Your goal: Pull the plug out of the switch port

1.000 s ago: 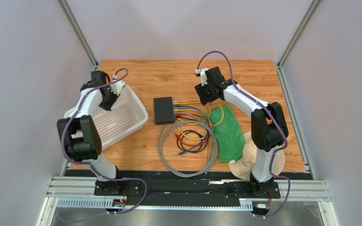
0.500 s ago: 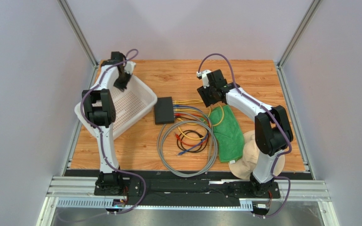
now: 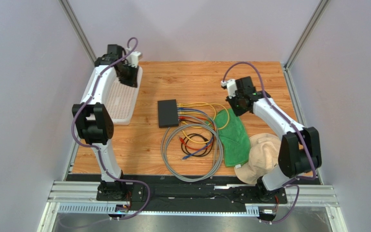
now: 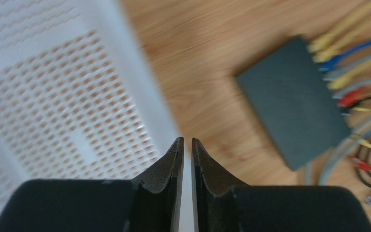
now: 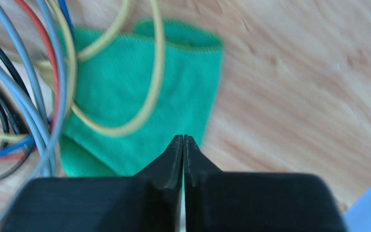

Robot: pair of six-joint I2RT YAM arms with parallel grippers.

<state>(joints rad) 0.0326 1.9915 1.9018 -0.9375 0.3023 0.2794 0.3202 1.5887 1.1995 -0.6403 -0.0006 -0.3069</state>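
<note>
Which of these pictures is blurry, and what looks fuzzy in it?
Top external: sharp and evenly lit, with only soft shadows. Left wrist: the switch and white basket are smeared, while the black fingers look crisp. Right wrist: the green cloth and cables are blurred as well.

left gripper (image 4: 187,141): jaws a slit apart, empty | right gripper (image 5: 183,138): jaws pressed together, empty

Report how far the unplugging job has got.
Done: nothing yet; the cables sit plugged into the switch. In hand: neither claw is on a plug. The left claw is nearly closed at the white basket rim, away from the ports; the right claw is shut and empty by the green cloth. Left: reach a plug, grip it, pull it free.
</note>
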